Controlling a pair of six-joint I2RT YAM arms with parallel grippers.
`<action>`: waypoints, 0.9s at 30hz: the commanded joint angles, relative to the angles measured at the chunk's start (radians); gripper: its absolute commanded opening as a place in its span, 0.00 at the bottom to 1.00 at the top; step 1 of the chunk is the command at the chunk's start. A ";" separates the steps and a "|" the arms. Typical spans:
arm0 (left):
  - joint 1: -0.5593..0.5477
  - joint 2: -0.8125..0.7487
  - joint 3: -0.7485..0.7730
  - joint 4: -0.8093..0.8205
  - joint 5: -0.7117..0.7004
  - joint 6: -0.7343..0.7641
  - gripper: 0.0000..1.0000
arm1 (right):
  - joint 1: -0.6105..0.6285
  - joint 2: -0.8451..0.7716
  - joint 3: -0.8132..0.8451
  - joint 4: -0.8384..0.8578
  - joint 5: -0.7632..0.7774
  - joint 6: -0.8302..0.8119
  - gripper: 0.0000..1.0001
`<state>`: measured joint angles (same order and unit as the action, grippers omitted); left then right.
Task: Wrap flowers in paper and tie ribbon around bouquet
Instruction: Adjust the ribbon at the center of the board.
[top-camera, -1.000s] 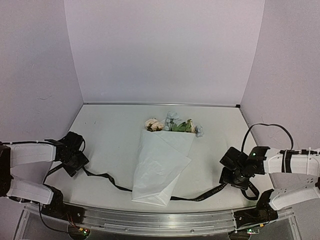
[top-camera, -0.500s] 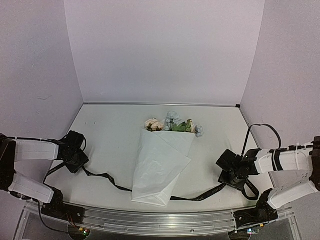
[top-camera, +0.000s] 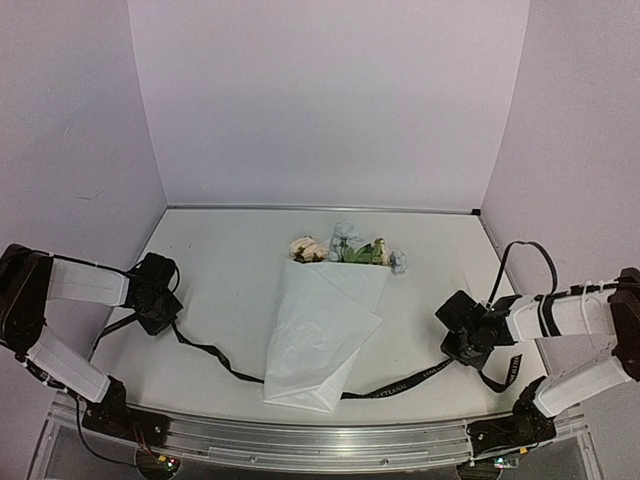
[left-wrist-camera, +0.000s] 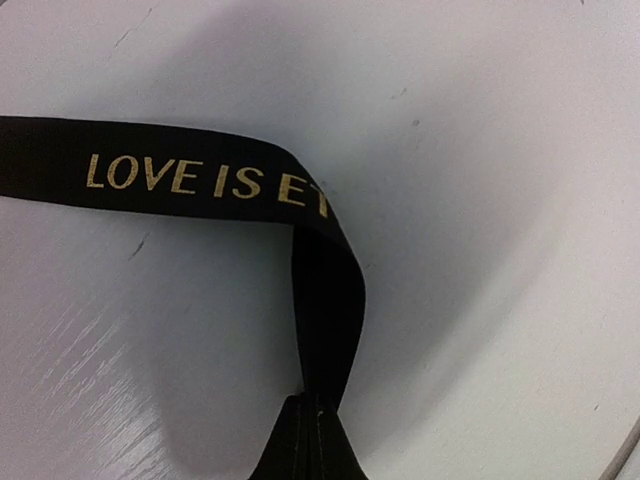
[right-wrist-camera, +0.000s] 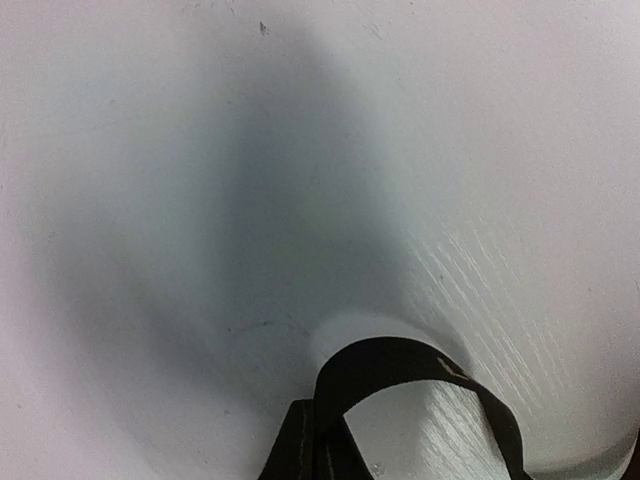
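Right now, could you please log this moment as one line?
left tool: shut on ribbon | right tool: shut on ribbon | bouquet: wrapped, flat | ribbon: untied

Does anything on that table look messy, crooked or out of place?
Nothing is spilled or broken. The long black lettered ribbon lies slack and wavy, passing beneath the loosely folded white paper cone rather than tied around it, and it twists over itself by the left gripper.

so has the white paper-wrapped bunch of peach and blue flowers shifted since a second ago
No. The white paper-wrapped bouquet lies where it did, its top just as far from the table's back edge, its foot as near the metal front rail.
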<state>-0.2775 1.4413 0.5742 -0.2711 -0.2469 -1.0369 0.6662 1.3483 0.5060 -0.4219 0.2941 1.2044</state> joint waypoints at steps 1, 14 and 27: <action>0.045 0.082 0.107 0.061 -0.011 0.044 0.00 | -0.076 0.070 0.026 0.008 -0.133 -0.064 0.00; 0.142 0.202 0.309 0.158 0.026 0.145 0.00 | -0.265 0.213 0.259 0.005 -0.310 -0.157 0.00; 0.143 0.354 0.436 0.305 0.169 0.255 0.00 | -0.380 0.337 0.464 -0.119 -0.363 -0.235 0.00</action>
<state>-0.1402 1.7577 0.9209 -0.0384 -0.1210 -0.8315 0.3261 1.6713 0.9528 -0.4723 -0.0714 0.9927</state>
